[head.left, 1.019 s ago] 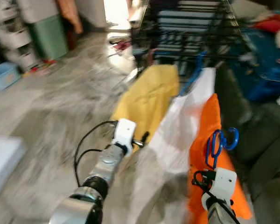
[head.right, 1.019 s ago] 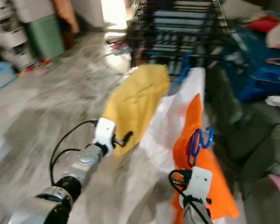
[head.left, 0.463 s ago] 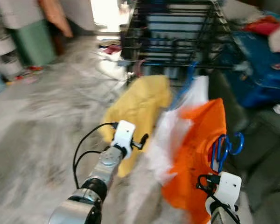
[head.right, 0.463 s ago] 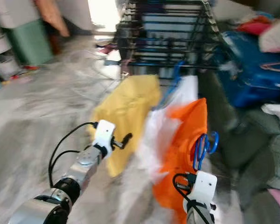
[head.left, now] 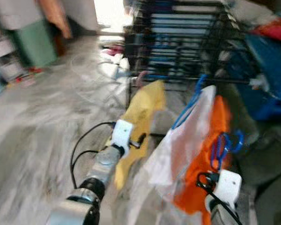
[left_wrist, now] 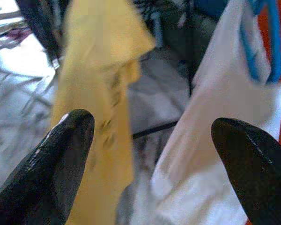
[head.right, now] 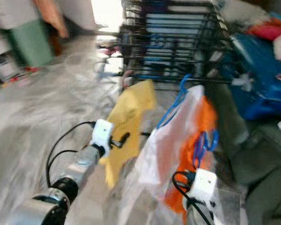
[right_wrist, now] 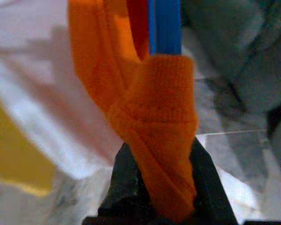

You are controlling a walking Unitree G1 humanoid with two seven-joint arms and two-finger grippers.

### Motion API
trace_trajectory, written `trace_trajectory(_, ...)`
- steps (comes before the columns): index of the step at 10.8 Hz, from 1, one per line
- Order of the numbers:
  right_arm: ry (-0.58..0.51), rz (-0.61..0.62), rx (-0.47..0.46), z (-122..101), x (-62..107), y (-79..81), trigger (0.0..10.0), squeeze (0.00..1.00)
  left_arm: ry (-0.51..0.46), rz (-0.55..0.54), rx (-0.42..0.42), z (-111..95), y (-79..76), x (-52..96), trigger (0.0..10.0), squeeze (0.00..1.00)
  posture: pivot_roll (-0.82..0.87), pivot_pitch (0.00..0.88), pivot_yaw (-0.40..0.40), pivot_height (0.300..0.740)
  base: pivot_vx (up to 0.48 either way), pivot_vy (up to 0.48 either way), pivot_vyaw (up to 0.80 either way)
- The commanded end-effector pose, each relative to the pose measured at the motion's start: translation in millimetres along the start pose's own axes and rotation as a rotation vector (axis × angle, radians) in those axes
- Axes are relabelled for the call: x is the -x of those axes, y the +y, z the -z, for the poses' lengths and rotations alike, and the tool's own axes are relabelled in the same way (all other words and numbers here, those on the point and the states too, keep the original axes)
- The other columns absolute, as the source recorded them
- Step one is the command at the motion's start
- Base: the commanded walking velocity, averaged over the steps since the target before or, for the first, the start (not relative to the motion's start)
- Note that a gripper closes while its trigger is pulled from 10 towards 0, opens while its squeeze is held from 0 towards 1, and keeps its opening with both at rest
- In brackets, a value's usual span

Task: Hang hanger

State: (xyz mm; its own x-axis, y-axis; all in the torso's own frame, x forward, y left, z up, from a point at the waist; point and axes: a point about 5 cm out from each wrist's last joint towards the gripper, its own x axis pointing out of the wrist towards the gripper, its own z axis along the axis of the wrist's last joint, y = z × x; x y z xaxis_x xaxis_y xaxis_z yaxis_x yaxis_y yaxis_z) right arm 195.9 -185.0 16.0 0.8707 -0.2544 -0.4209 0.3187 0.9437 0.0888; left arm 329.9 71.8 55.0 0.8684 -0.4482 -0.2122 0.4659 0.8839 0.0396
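I note right gripper point(right_wrist: 154, 206) clenched on orange knit garment point(right_wrist: 145, 122) carrying blue plastic hanger point(right_wrist: 165, 26), short of black wire rack point(head.left: 187, 42). Left gripper point(left_wrist: 150, 154) spread, empty. Risk: hook snagging white garment point(head.left: 187, 140); knit slipping.

Floor: pale grey marbled stone floor point(head.left: 42, 117), blurred in both eye views.

Rack: black wire drying rack point(head.left: 187, 37) stands on the floor at the far side; its horizontal bar point(head.left: 196, 80) carries the hanging clothes.

On the bar: a yellow cloth garment point(head.left: 138, 119) hangs at the left; beside it a white cloth garment point(head.left: 178, 147) hangs from a blue plastic hanger hook point(head.left: 194, 96).

Floor, far left: a green plastic bin point(head.left: 35, 42) and pale stacked storage drawers point(head.left: 2, 61) stand by the wall.

Floor near the rack: small scattered items point(head.left: 114, 49), too blurred to tell.

Right side: a blue fabric heap point(head.left: 267, 75) with red cloth point(head.left: 274, 26) on top.
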Motion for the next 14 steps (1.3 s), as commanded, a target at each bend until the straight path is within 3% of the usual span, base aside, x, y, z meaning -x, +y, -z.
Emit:
trace_trajectory(1,-0.027,0.027,-0.007,-5.0,-0.1,-6.8,10.0,0.0,-0.015,0.029,-0.016,-3.3,-7.4,-2.3,10.0,0.0,-0.04,0.023,0.012,0.74,0.0,0.0,0.0)
trace_trajectory(2,-0.023,0.043,0.0,-7.9,-3.3,-17.3,10.0,0.0,-0.018,0.032,-0.042,-1.4,-3.9,0.3,10.0,0.0,-0.04,0.029,0.014,0.74,0.0,0.0,0.0)
trace_trajectory(4,-0.045,0.095,0.039,-32.9,-25.6,-47.7,10.0,0.0,0.004,0.047,-0.066,10.0,4.3,9.9,10.0,0.0,-0.03,0.047,0.024,0.74,0.0,0.0,0.0)
trace_trajectory(6,-0.02,0.06,0.078,-44.8,-43.6,-51.7,10.0,0.0,0.005,0.057,-0.07,14.6,5.2,14.3,10.0,0.0,0.0,0.056,0.017,0.74,0.0,0.0,0.0)
trace_trajectory(11,0.075,-0.148,0.067,-57.7,-83.1,-14.7,10.0,0.0,-0.009,0.023,-0.075,10.7,11.2,15.4,10.0,0.0,0.05,0.076,-0.001,0.74,0.0,0.0,0.0)
trace_trajectory(13,0.106,-0.353,0.097,-59.5,-88.2,41.6,10.0,0.0,-0.004,0.027,-0.081,12.3,10.2,16.4,10.0,0.0,0.05,0.076,-0.006,0.74,0.0,0.0,0.0)
trace_trajectory(14,0.118,-0.423,0.107,-56.0,-85.0,58.7,10.0,0.0,-0.004,0.027,-0.081,11.9,9.3,15.9,10.0,0.0,0.05,0.075,-0.008,0.74,0.0,0.0,0.0)
